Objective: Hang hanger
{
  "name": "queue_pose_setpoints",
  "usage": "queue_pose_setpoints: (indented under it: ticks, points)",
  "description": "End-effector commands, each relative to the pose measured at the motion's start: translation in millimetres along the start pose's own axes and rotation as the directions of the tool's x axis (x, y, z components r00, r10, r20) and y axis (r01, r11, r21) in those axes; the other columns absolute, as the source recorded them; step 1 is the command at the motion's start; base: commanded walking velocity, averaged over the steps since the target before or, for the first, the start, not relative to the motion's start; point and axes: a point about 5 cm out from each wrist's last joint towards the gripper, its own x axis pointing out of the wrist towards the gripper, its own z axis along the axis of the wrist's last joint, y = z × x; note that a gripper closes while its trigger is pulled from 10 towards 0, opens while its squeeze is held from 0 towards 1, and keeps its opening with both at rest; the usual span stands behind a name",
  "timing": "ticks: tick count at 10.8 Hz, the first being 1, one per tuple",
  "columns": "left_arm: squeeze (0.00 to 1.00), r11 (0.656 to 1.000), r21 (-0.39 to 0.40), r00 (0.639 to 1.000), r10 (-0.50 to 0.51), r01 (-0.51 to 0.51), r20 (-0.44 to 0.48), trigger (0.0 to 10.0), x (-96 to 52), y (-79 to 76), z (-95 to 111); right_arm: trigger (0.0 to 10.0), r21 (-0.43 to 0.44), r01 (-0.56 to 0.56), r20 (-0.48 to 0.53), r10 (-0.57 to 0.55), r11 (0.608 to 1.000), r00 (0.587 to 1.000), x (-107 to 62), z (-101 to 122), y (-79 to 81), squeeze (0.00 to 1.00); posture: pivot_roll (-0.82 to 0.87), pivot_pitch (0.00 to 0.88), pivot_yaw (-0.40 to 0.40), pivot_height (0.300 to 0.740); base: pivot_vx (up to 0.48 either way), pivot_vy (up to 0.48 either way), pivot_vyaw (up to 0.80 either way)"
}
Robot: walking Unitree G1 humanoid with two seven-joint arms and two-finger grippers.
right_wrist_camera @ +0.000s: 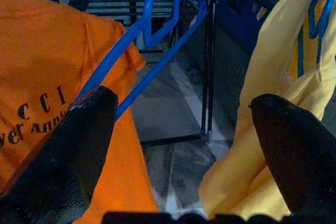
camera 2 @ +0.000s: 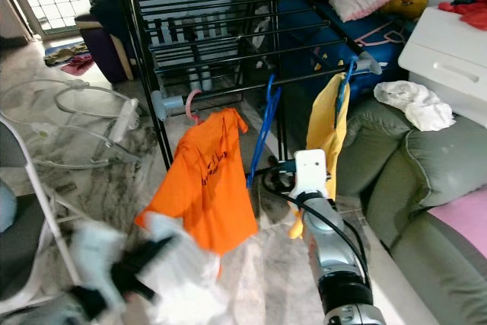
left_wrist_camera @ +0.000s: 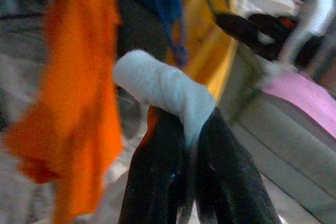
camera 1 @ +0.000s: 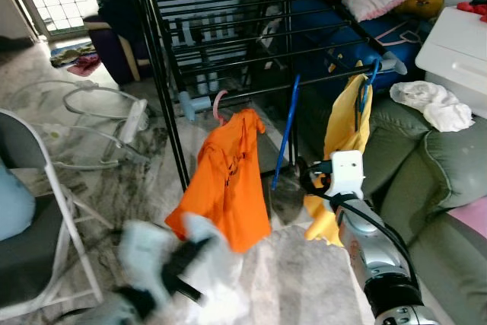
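Low down, left claw (left_wrist_camera: 184, 145) clamped on white cloth (left_wrist_camera: 157, 85), right claw (right_wrist_camera: 178, 145) spread wide beside blue hanger (right_wrist_camera: 152, 40).

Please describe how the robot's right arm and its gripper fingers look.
The right arm is silver metal with a black joint ring, a white block at the wrist and a black cable looping along it. The right gripper has two thick matte black fingers.

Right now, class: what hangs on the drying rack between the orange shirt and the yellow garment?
An empty blue hanger hangs between the orange shirt and the yellow garment. The right wrist view shows it too, ahead of the open right tool.
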Motion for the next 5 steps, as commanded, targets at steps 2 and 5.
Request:
queue_pose_setpoints:
  ticks: [2, 5]
  points:
    - [0.00, 0.950, 0.018, 0.944, 0.308, -0.312, 0.119, 10.0, -9.9, 37.8, 15, 10.0, -0.007, -0.020, 0.007, 0.020, 1.000, 1.000, 5.5, 7, 3.8, 0.00, 0.08, 0.027, -0.027, 0.740, 0.000, 0.000, 0.00]
    - [0.00, 0.887, -0.032, 0.876, 0.459, -0.460, 0.146, 10.0, 2.8, 60.1, 14, 10.0, -0.011, -0.029, 0.029, 0.030, 1.000, 0.999, 8.2, 13, 7.6, 0.00, 0.05, 0.016, -0.017, 0.740, 0.000, 0.000, 0.00]
